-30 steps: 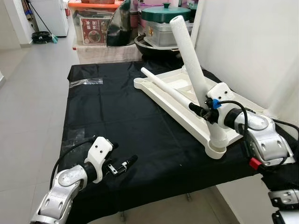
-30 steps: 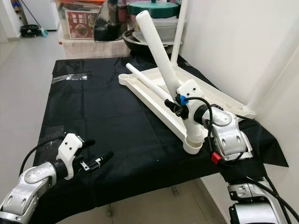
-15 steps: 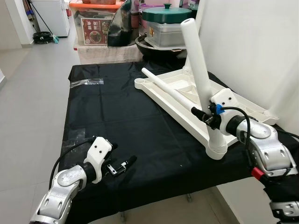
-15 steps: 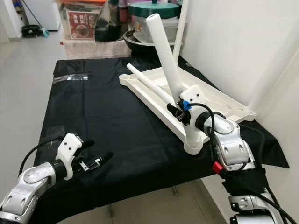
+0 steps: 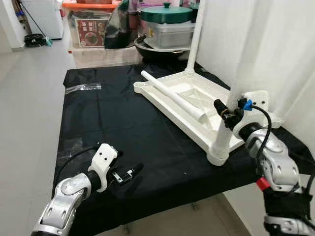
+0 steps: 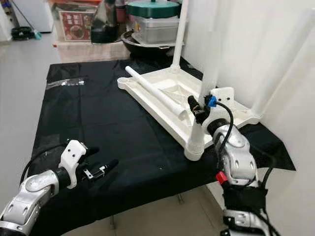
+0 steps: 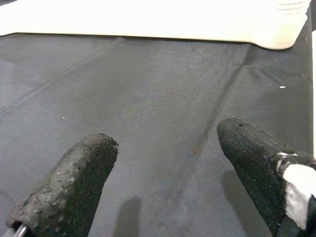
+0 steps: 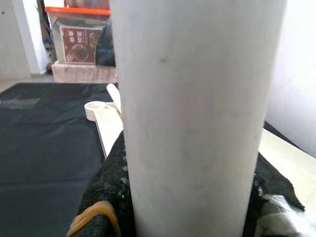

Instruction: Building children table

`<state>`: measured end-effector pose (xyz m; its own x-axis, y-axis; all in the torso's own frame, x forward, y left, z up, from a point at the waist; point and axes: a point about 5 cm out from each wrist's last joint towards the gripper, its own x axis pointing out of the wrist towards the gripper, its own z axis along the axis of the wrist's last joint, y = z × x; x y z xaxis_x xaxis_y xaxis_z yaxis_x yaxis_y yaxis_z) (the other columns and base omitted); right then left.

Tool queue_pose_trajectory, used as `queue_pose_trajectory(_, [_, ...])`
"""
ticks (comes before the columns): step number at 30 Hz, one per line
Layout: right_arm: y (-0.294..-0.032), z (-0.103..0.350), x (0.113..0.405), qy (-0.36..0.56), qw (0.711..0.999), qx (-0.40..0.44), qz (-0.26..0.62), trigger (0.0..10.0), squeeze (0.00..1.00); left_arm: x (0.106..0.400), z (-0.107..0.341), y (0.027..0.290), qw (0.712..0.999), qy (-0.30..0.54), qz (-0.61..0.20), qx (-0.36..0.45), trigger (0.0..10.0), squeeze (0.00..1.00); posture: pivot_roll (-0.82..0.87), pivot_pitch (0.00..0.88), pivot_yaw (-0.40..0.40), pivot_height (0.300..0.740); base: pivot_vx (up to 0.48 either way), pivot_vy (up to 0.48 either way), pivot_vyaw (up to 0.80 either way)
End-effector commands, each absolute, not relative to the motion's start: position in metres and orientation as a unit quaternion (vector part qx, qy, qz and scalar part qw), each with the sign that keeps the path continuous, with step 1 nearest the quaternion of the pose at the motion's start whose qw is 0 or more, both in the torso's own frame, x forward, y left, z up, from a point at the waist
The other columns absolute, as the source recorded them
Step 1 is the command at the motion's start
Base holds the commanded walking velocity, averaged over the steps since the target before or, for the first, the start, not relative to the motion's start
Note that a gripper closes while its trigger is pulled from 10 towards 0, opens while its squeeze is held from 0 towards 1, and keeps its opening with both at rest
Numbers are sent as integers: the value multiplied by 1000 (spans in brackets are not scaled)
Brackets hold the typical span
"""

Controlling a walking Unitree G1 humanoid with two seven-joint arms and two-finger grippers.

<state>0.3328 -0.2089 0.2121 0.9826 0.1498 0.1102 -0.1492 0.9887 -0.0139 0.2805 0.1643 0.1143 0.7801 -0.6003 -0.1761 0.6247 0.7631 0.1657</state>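
A white children's tabletop [image 5: 189, 105] lies upside down on a black cloth-covered table [image 5: 108, 118]. One white leg [image 5: 194, 39] stands upright in its far corner. A second leg [image 5: 227, 125] stands in the near corner socket [image 5: 217, 157], and my right gripper [image 5: 225, 111] is shut around it just above the socket. In the right wrist view this leg [image 8: 197, 123] sits between the black pads [image 8: 106, 197]. A third leg [image 5: 170, 92] lies loose across the tabletop. My left gripper [image 5: 129, 163] hovers open over the cloth near the front left, holding nothing [image 7: 168, 143].
A strip of clear tape is stuck on the cloth at the back left. Behind the table stand storage boxes [image 5: 91, 29] and a pot with a green lid [image 5: 165, 14]. A white wall [image 5: 275, 59] runs close along the right side. Tiled floor lies to the left.
The leg in my right gripper has swung from a backward-left lean to upright in the corner socket. The camera shifted slightly. My left gripper stayed put.
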Motion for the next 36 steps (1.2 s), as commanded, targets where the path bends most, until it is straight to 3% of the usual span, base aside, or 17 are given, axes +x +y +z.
queue_pose_trajectory(1, [-195, 189, 327, -25, 995, 49, 84, 0, 0, 280, 111, 168, 938, 62, -323, 111, 10000, 0, 9, 0, -63, 740, 0, 0, 0])
queue_pose_trajectory(12, [-180, 174, 316, -14, 992, 97, 82, 0, 0, 280, 112, 170, 937, 64, -323, 115, 10000, 0, 11, 0, -54, 740, 0, 0, 0])
queue_pose_trajectory(24, [-205, 186, 320, -23, 991, 66, 115, 0, 0, 280, 110, 169, 938, 65, -319, 115, 10000, 0, 5, 0, -59, 740, 0, 0, 0])
queue_pose_trajectory(36, [-207, 176, 318, -19, 998, 46, -42, 0, 0, 280, 110, 169, 940, 64, -315, 118, 10000, 0, 2, 0, -57, 740, 0, 0, 0])
